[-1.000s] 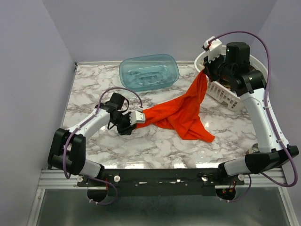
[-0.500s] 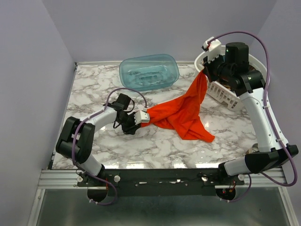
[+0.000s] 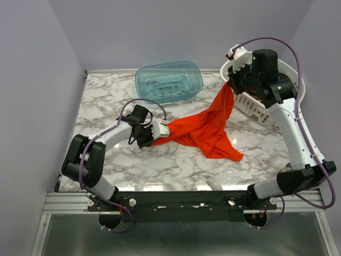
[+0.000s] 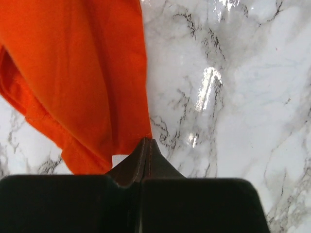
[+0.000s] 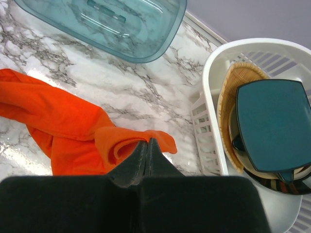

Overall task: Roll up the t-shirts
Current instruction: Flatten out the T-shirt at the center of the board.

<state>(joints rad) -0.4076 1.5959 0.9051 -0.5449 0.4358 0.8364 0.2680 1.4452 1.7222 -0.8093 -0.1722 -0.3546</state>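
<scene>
Now your t-shirt (image 3: 205, 128) sprawls across the middle of the marble table (image 3: 101, 106), one end hoisted toward the white basket (image 3: 253, 106) and the rest slumped in loose folds. A second ago your left gripper (image 3: 161, 131) stood half-open, just short of the cloth. It has since slid in and snapped closed at the shirt's left edge, apparently nipping the hem. Your right gripper (image 5: 148, 141) is clamped on a bunched fold, raised beside the basket. With both ends pinned, you look ready to pull the shirt flat; no rolling has begun. The fabric is thin, matte and bright red-orange, creasing easily. The tabletop is glossy, grey-veined and reflective. Beyond the shirt, at the far edge, sits a translucent teal tub (image 3: 169, 81) with rounded corners; the basket is slotted plastic.
</scene>
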